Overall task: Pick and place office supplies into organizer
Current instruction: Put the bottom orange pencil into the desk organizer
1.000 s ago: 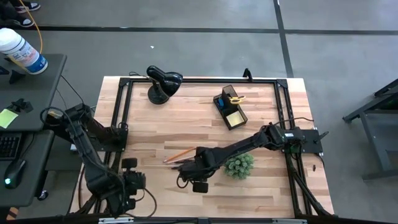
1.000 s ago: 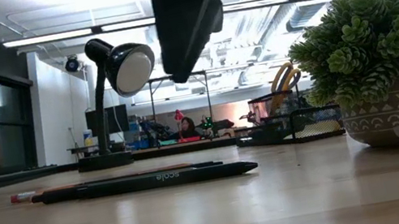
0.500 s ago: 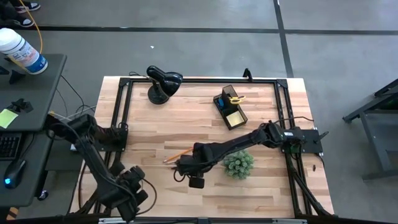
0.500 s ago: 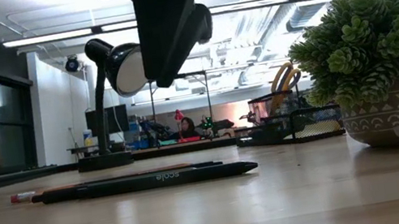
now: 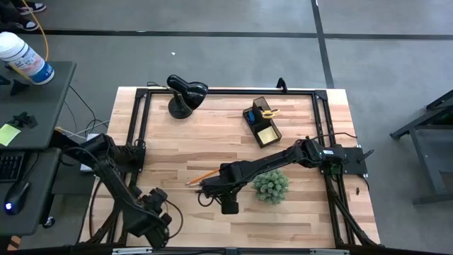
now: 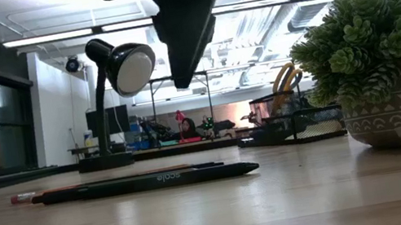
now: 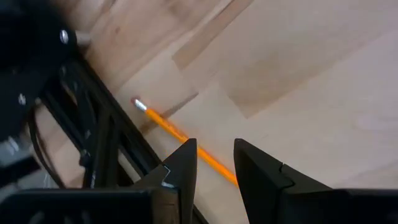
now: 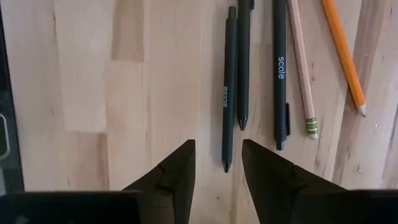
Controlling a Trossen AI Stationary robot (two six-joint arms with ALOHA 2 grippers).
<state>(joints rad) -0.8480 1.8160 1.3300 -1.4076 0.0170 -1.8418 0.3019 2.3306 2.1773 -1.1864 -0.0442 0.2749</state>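
Hovering above a loose row of writing tools near the table's [image 5: 304, 219] front-middle: right gripper [image 8: 217, 158], fingers parted and empty, pointed down at the black pens [image 8: 229, 87], likely lined up for a pick. Beside the pens, nearly parallel: a wooden pencil [image 8: 301, 68] with eraser end, and an orange pencil [image 8: 342, 56] angled slightly away. Seen level across the table as one low dark line: the pens [image 6: 147, 184], with the arm hanging above them, clear of the wood.

Stationed low at the table's front-left corner: left gripper [image 7: 214, 165], fingers apart, nothing between them; another orange pencil [image 7: 180, 134] lay on the wood just ahead of it, next to the black frame rail [image 7: 106, 143].

Set toward the back edge, right of centre: black organizer [image 5: 260, 122], already carrying yellow-handled scissors [image 5: 269, 112] upright in the tall compartment and a yellow sticky-note pad [image 5: 267, 134] in the lower tray.

Not task items: domed desk lamp [image 5: 185, 94] at back-left; potted green plant [image 5: 272, 188] just beside the right arm.

Judged stage: pens and pencils not yet collected.
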